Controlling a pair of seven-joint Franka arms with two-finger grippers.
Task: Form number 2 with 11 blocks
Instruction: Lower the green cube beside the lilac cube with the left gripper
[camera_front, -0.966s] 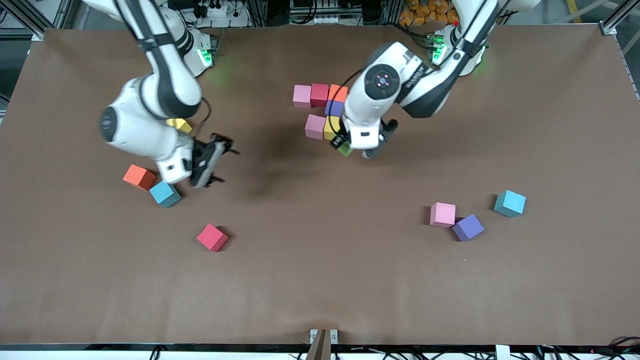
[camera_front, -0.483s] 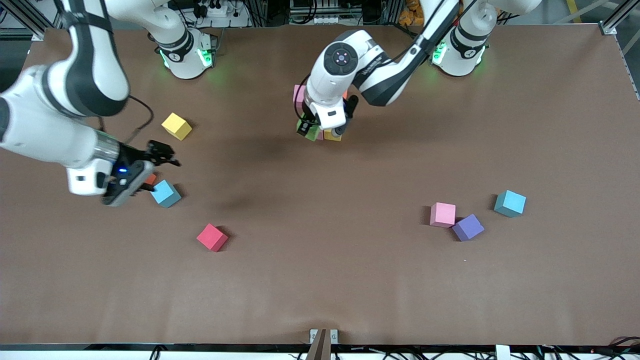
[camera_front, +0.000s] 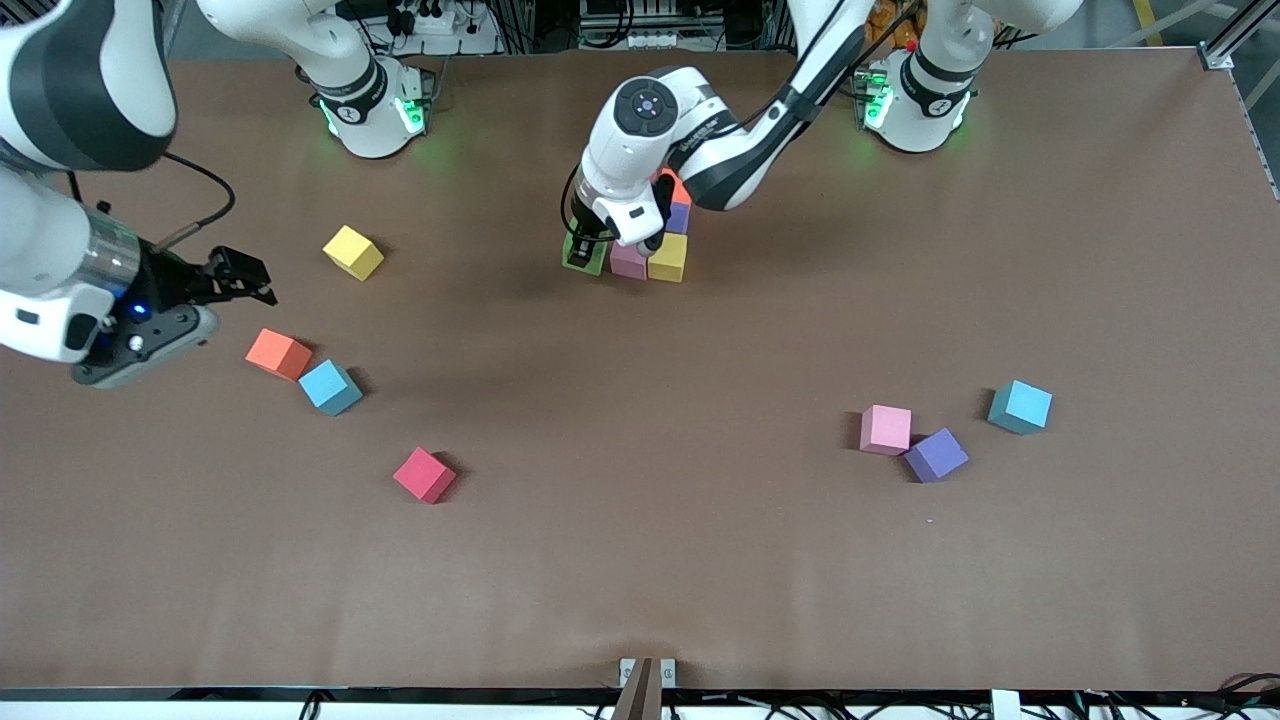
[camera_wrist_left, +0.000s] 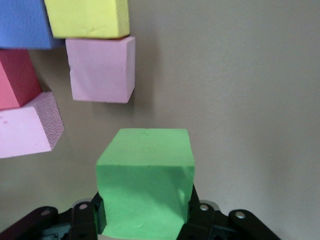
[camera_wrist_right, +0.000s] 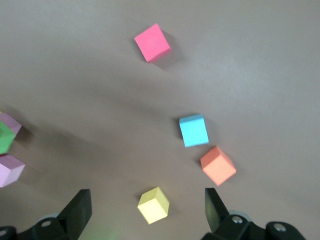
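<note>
On the brown table (camera_front: 700, 560) the step in hand seems to be placing the green block (camera_wrist_left: 145, 187). The left gripper (camera_front: 585, 250) holds it tightly between its fingers, just beside the pink block (camera_wrist_left: 102, 70) of the unfinished number 2 (camera_front: 655, 235). Next it must lower and release. The right gripper (camera_front: 225, 280) is drawing back, wide open over the loose blocks, the yellow one (camera_wrist_right: 153, 205) nearest.
</note>
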